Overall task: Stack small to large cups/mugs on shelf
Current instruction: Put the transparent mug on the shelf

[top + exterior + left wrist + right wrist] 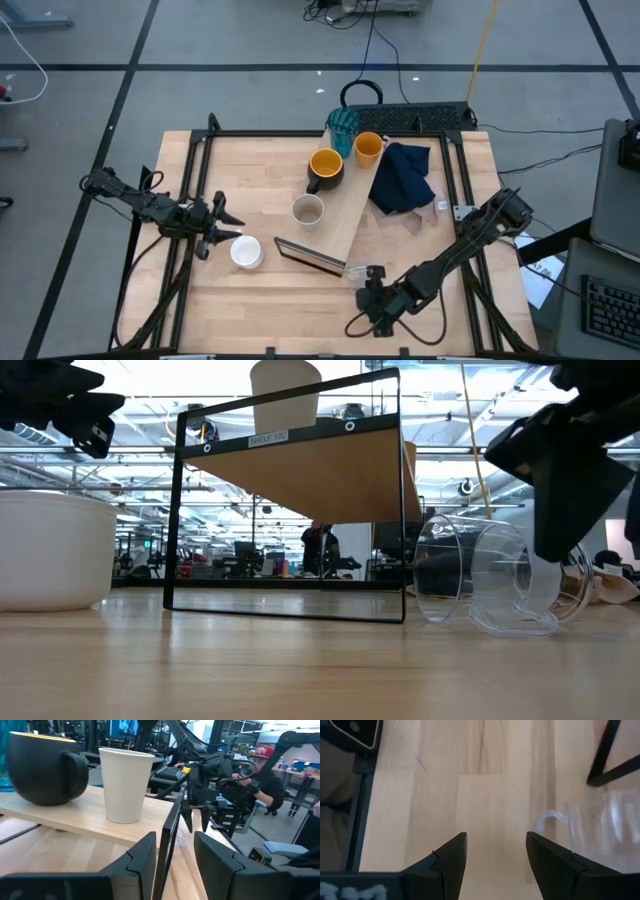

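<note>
The shelf [352, 205] is a light-wood board lying slantwise on the table, its near end raised on a black frame [290, 605]. On it stand the teal tumbler [343, 126], orange cup [368, 148], dark mug with yellow inside [325, 167] and beige cup [307, 210]. The white mug [246, 252] stands on the table by the shelf's near left. The clear glass [602, 830] lies on its side near the frame's right foot. My right gripper [496, 837] hovers open, slanting down over bare table just beside the glass. My left gripper [175, 840] is open and level, left of the white mug.
A navy cloth [403, 178] lies on the table right of the shelf. Black rails [190, 200] run along the table's left and right sides. Bare wood [290, 310] shows along the near edge. A person [260, 775] sits beyond the table.
</note>
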